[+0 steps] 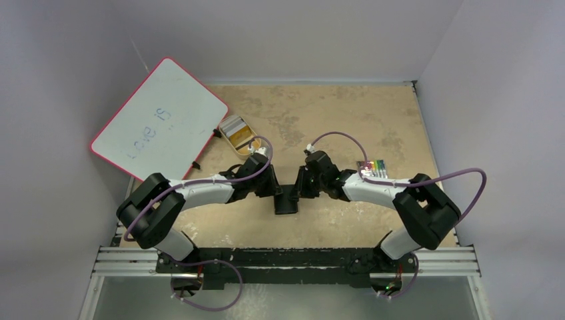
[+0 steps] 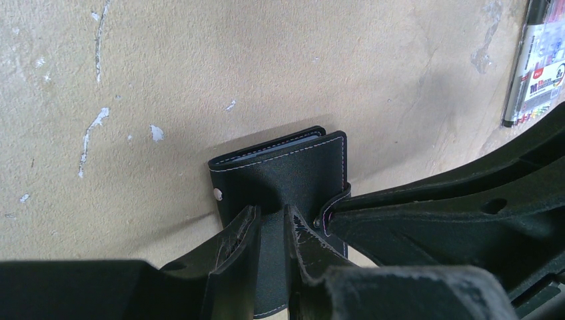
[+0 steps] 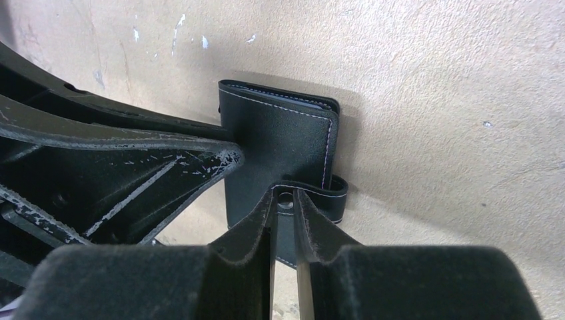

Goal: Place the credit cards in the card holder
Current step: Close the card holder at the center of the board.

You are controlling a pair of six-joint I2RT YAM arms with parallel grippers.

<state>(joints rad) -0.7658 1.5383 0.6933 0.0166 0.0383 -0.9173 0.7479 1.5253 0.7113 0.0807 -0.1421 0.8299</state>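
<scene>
On a scuffed tan table (image 1: 346,120) walled in white, the folded black card holder (image 2: 280,177) lies at centre between two arms. The left gripper (image 2: 270,227) presses on its cover; the right gripper (image 3: 285,203) clamps the snap tab (image 3: 320,193).

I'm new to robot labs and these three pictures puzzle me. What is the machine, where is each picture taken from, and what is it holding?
Two robot arms are bolted at the near edge of a table. One picture looks down from above; the other two come from cameras on each wrist. The left gripper presses on a closed black card holder, and the right gripper pinches its little snap tab. Also on the table: a whiteboard, a gold tin and a small striped item. No credit cards are visible.
</scene>
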